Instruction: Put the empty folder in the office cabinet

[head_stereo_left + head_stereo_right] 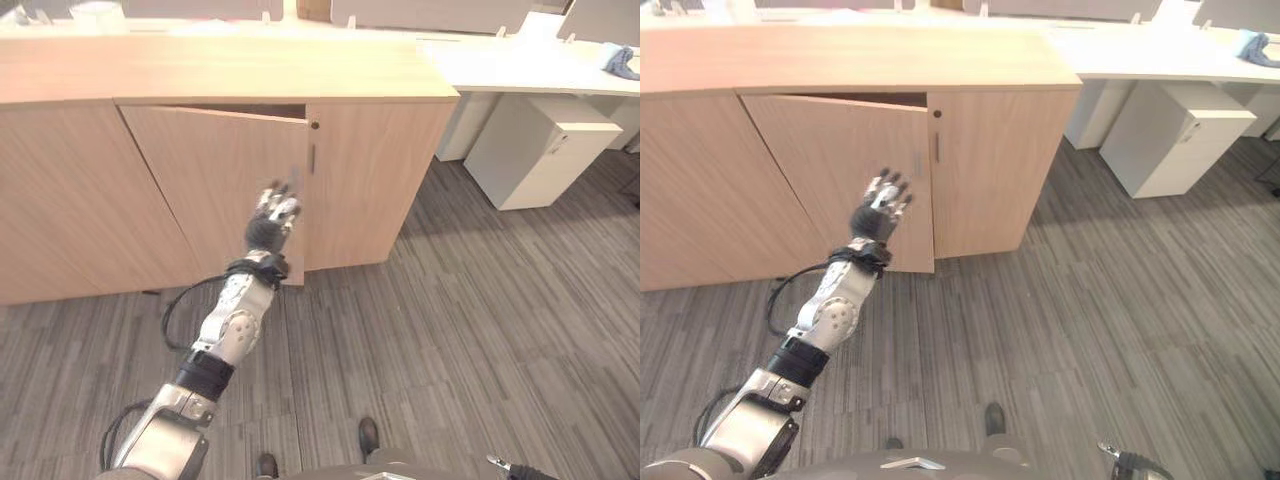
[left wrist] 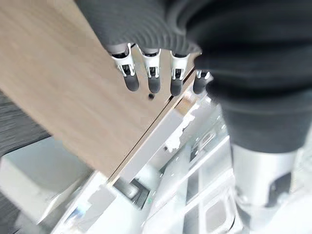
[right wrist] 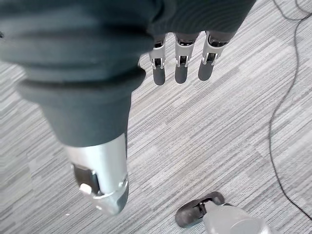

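A long light-wood office cabinet (image 1: 90, 190) stands along the far side. Its middle door (image 1: 200, 170) is ajar, with the right edge swung out and a dark gap along the top. A slim handle (image 1: 312, 158) and a small lock (image 1: 314, 125) sit on the panel just right of that edge. My left hand (image 1: 272, 215) is raised in front of the door's free edge, open, holding nothing. In the left wrist view its fingers (image 2: 152, 78) point at the door face (image 2: 58, 97). My right hand (image 3: 178, 63) hangs open over the carpet.
A white desk (image 1: 520, 65) with a white drawer pedestal (image 1: 540, 145) under it stands at the right, and a blue cloth (image 1: 620, 62) lies on the desk. Grey striped carpet (image 1: 460, 330) covers the floor in front of the cabinet.
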